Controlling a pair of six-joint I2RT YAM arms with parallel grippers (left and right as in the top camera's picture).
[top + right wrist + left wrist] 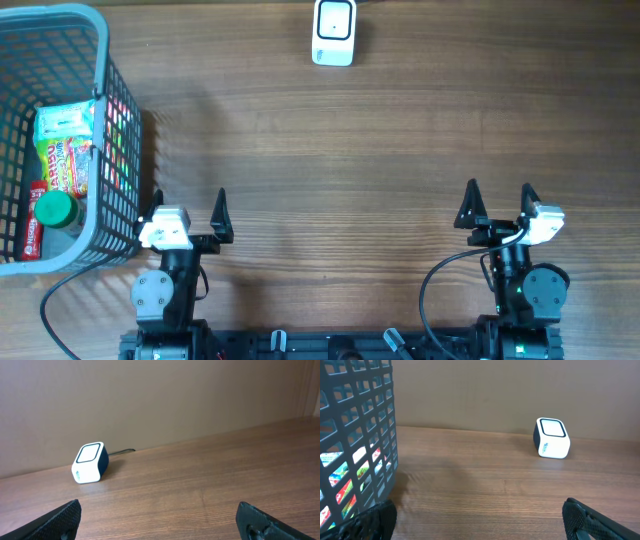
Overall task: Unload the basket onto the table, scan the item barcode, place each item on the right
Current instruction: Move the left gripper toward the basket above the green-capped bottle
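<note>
- snack packet (65, 150) is tucked in the basket (100, 60), just left of the left tool (190, 200), so that arm's favoured
- it and the right tool (499, 190) are spread open, nothing gripped

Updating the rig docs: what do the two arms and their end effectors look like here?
Both arms are black with round grey joint housings. Left end effector and right end effector each have two pointed, textured black fingers and a white wrist block. A black cable loops from each base.
</note>
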